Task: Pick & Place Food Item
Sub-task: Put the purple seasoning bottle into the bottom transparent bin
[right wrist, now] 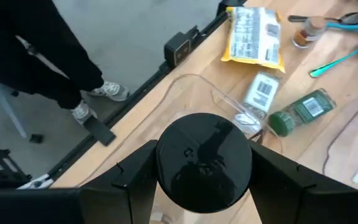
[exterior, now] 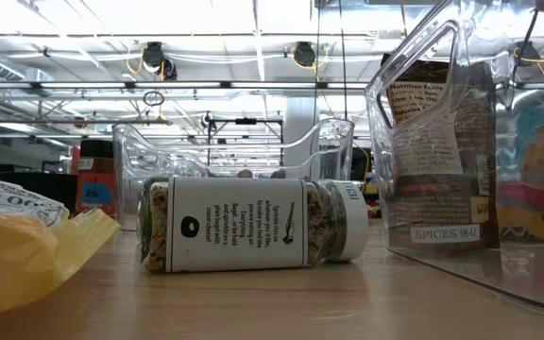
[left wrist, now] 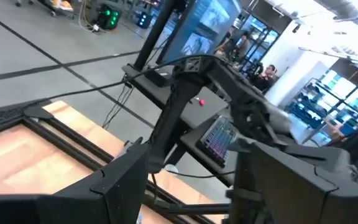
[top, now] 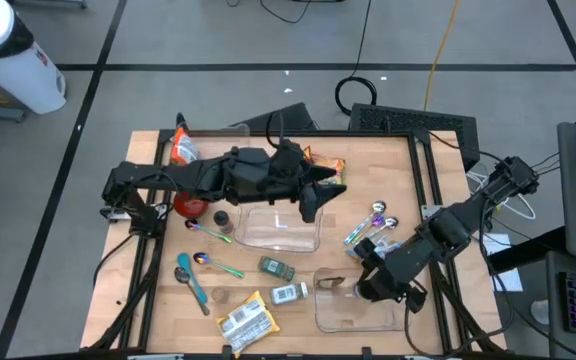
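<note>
My right gripper (top: pixel 368 287) is at the table's front right, over a clear bin (top: pixel 340 318), and is shut on a round black thing (right wrist: pixel 204 163) that I see end-on, like a jar's cap. My left gripper (top: pixel 314 203) hovers open and empty (left wrist: pixel 191 186) over a clear tray (top: pixel 268 235) at the table's middle. A white-labelled jar (top: pixel 290 293) lies on its side on the table; it also shows in the low view (exterior: pixel 253 225). A green jar (top: pixel 276 267) and a yellow packet (top: pixel 245 318) lie on the table close by. My right gripper pinches the round black thing by its two opposite sides (right wrist: pixel 161 167) between its two fingers (right wrist: pixel 126 180). The fingers slant down from the table's right. The bin's rim (right wrist: pixel 191 87) shows beyond it. I cannot tell whether the thing touches the bin.
Spoons (top: pixel 208 230) and a small brown jar (top: pixel 221 217) lie left of the tray, and more spoons (top: pixel 373 220) lie right of it. Snack packets (top: pixel 181 148) (top: pixel 328 165) lie at the back. A person's legs (right wrist: pixel 55 56) stand by the table's front edge.
</note>
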You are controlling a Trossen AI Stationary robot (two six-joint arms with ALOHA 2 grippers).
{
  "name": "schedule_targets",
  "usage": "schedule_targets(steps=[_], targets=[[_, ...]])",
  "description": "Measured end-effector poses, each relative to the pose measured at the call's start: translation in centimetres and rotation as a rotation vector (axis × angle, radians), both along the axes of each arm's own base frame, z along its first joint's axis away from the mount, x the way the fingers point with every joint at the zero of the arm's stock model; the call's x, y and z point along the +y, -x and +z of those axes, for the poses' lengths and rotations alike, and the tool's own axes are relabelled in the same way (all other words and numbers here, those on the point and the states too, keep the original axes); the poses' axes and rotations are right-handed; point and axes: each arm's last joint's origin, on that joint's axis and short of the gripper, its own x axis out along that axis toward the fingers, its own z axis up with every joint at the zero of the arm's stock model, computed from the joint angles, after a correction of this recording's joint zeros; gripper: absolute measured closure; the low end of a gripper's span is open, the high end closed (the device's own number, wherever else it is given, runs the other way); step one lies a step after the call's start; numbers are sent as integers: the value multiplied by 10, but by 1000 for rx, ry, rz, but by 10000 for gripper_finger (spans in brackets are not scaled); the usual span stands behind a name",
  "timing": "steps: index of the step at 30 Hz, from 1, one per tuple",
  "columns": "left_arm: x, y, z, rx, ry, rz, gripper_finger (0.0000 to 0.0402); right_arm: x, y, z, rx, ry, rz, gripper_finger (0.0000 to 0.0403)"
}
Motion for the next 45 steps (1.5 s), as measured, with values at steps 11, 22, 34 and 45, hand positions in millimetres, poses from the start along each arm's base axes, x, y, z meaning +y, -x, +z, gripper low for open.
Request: schedule_targets(steps=[11,22,34,45], targets=[[-8,1,1,-7,-11,13,119,-22,-1,-50,-37,-155,-142,206],[-9,2,-5,64,-54,-2,119,-27,9,-88,37,-134,-234,206],[-8,3,-10,113,-89,-4,119,-32,12,-117,53,-105,-340,206],[-2,2,-9,113,-89,13,119,-30,7,-126,79,-89,-345,206]])
